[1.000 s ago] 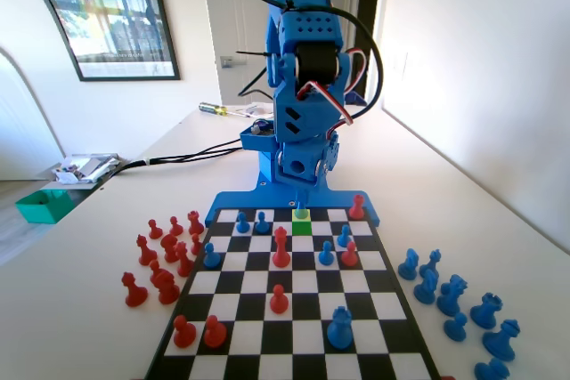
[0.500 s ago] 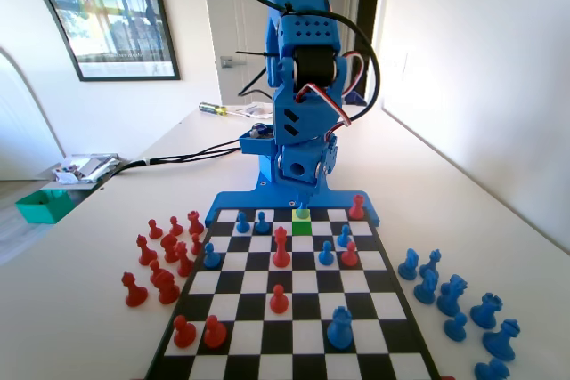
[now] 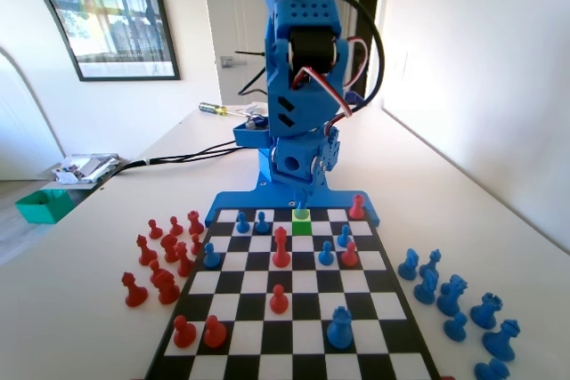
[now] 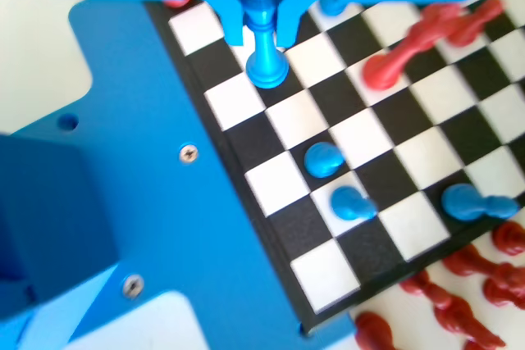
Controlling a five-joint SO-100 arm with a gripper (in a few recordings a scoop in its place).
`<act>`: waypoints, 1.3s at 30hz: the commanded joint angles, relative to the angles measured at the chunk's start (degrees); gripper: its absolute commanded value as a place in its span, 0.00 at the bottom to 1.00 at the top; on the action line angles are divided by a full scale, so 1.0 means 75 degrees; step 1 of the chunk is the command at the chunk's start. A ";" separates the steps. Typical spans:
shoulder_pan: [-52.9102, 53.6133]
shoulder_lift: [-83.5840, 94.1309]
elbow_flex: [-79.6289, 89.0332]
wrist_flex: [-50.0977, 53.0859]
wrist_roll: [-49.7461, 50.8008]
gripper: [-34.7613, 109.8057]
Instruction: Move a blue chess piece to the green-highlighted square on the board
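The slender blue chess piece [image 3: 302, 212] stands upright on the green-highlighted square [image 3: 301, 219] in the far row of the board [image 3: 403, 337], right in front of the arm's base. My gripper [image 3: 302, 195] hangs low just over it. In the wrist view the piece [image 4: 264, 43] stands on the board [image 4: 328, 272] with its base down, and its stem rises between the two jaws of my gripper [image 4: 261, 32]. The jaws flank the stem closely and grip it from each side.
Blue pawns [image 3: 242, 222] and red pieces [image 3: 280, 247] stand about the board, with a large blue piece [image 3: 339, 327] near the front. Red pieces [image 3: 165, 260] cluster off the left side, blue ones [image 3: 454, 295] off the right. Two blue pawns [image 4: 325, 159] stand near my gripper in the wrist view.
The arm's upper joints have lifted and tilted back a little. The blue chess piece has stayed on the green square.
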 commanded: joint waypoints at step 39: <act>-0.0223 -0.0539 0.0340 -0.1160 0.0270 0.25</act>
